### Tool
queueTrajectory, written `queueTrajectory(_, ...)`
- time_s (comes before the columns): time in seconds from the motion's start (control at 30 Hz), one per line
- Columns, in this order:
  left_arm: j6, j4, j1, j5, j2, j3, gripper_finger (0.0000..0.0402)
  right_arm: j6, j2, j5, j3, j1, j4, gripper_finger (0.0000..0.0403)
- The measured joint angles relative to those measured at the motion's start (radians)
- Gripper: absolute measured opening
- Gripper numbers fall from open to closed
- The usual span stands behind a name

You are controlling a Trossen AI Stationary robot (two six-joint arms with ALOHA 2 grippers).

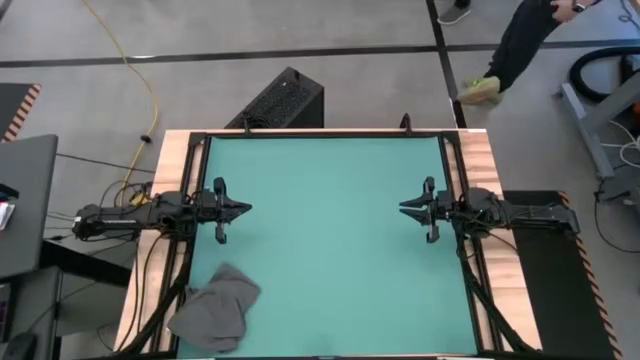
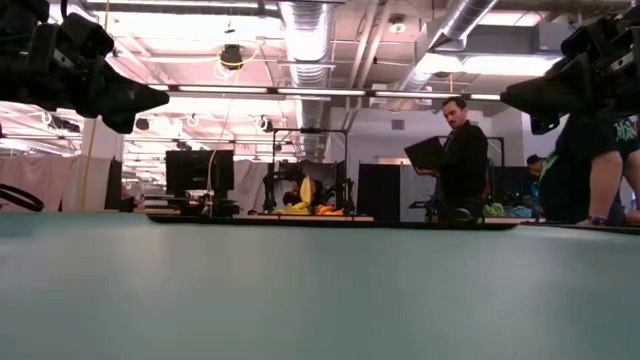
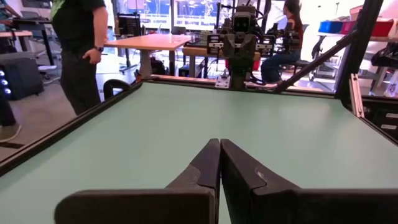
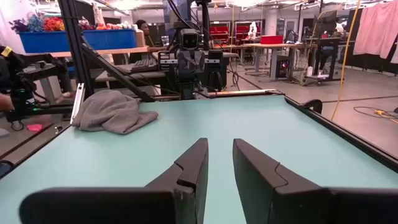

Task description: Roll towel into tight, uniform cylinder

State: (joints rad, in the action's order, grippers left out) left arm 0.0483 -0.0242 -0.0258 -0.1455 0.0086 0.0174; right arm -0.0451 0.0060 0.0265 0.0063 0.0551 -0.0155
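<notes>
The dark grey towel (image 1: 215, 308) lies crumpled in a heap on the teal mat's near left corner, partly over the mat's edge; the right wrist view shows the towel (image 4: 112, 112) far across the mat. My left gripper (image 1: 245, 209) hovers at the mat's left side, fingers shut (image 3: 219, 149) and pointing toward the right, with the towel well off toward the near edge. My right gripper (image 1: 405, 208) hovers at the mat's right side, facing left, fingers a little apart (image 4: 220, 149) with nothing between them. Both are above the mat, touching nothing.
The teal mat (image 1: 330, 230) covers the table inside a black frame (image 1: 450, 150). A black box (image 1: 280, 100) stands on the floor beyond the far edge. People stand and walk in the room beyond the table.
</notes>
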Motion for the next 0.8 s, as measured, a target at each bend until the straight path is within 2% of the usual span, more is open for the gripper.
queueTrajectory(0.57,0.0,-0.002,0.0,0.0,0.0,0.0,0.0,0.0,0.0,0.0,0.0,0.0,-0.001,0.0103)
queueTrajectory(0.8,0.009,-0.052,0.0,-0.002,-0.004,-0.001,0.0,-0.007,0.0,0.0,0.0,0.0,-0.018,0.0103)
